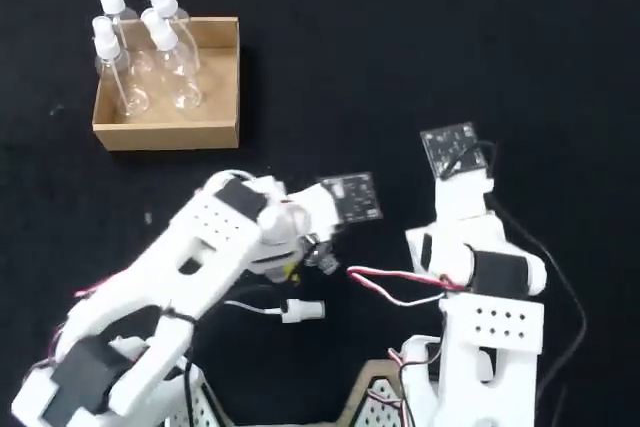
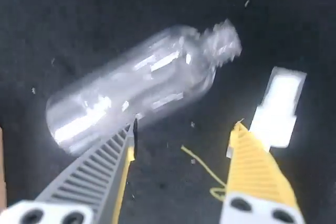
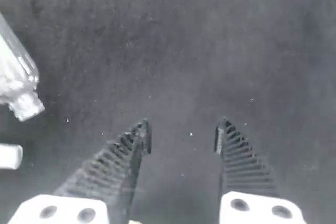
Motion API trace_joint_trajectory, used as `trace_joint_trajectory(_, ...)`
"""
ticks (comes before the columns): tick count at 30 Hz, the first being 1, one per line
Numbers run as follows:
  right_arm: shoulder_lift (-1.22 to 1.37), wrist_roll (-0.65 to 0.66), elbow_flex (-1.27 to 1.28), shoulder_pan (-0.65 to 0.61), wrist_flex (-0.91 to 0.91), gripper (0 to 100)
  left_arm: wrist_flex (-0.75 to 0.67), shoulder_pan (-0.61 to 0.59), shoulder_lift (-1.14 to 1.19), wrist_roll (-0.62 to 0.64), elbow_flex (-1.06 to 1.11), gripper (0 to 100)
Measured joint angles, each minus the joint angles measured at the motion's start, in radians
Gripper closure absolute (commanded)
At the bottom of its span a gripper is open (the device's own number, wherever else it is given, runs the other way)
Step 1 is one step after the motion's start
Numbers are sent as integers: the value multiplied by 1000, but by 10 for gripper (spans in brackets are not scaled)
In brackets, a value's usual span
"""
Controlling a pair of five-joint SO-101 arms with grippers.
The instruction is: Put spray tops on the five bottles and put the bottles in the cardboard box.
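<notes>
Left hand (image 2: 186, 126) spread near lying bottle (image 2: 131, 93), spray top (image 2: 278, 108) beside, box (image 1: 165, 135) well apart

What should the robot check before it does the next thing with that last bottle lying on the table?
1. Are the four capped bottles standing in the cardboard box? Ok.
2. Does the last bottle have its top on? Not ok: its neck is bare and it lies on its side.
3. Is the spray top close by? Ok: it lies on the table beside the bottle's neck.
4. Is the left gripper open? Ok.
5. Is the bottle between its fingers? Not ok: it lies just past one fingertip.
6. Is the right gripper free? Ok: it is open over bare table.
</notes>
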Motion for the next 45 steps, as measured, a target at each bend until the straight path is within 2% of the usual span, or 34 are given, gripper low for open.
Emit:
trace_joint_trajectory(5, -5, 8, 6, 23, 0, 794, -52, 32, 32, 6, -44, 718)
trace_joint_trajectory(14, -5, 198, 6, 336, 2, 794, -183, 32, 40, -49, -5, 718)
trace_joint_trajectory(18, -5, 262, 6, 417, 3, 794, -187, 32, 40, -51, -5, 717)
trace_joint_trajectory(34, -5, 272, 58, 427, 3, 794, -204, 21, 167, -126, -3, 720)
trace_joint_trajectory(40, -5, 272, 58, 427, 3, 794, -204, -41, 167, -140, -5, 722)
trace_joint_trajectory(45, -5, 272, 58, 427, 3, 794, -204, -87, 169, -31, -3, 722)
